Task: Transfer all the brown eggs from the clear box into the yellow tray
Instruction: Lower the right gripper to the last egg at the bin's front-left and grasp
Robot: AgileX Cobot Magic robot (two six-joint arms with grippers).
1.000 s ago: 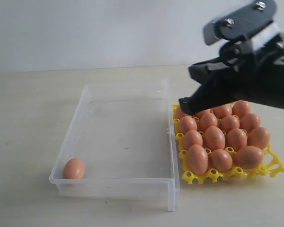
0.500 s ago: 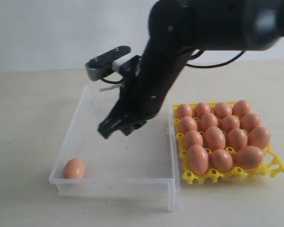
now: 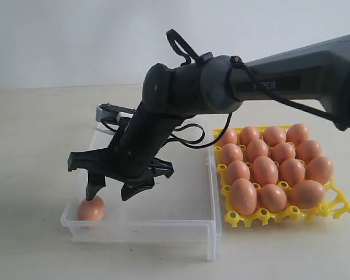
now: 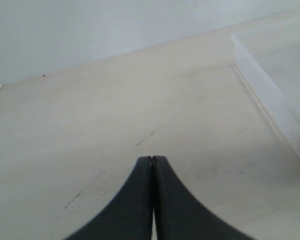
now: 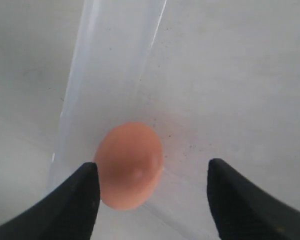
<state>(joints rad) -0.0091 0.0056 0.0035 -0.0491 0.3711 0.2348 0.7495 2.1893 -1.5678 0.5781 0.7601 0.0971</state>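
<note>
The left claw [image 4: 152, 159] is seen shut tight, with nothing in it, over the bare table [image 4: 90, 125] beside the box [image 3: 146, 230]. One egg [image 3: 91, 208] is left in the box, in its front left corner, against the wall. The right claw [image 3: 111, 191] is held just above that egg. Its fingers are spread wide and nothing is gripped. The egg is seen between them, close to one finger. The tray [image 3: 340, 205] is set just right of the box and is filled with eggs [image 3: 265, 170].
</note>
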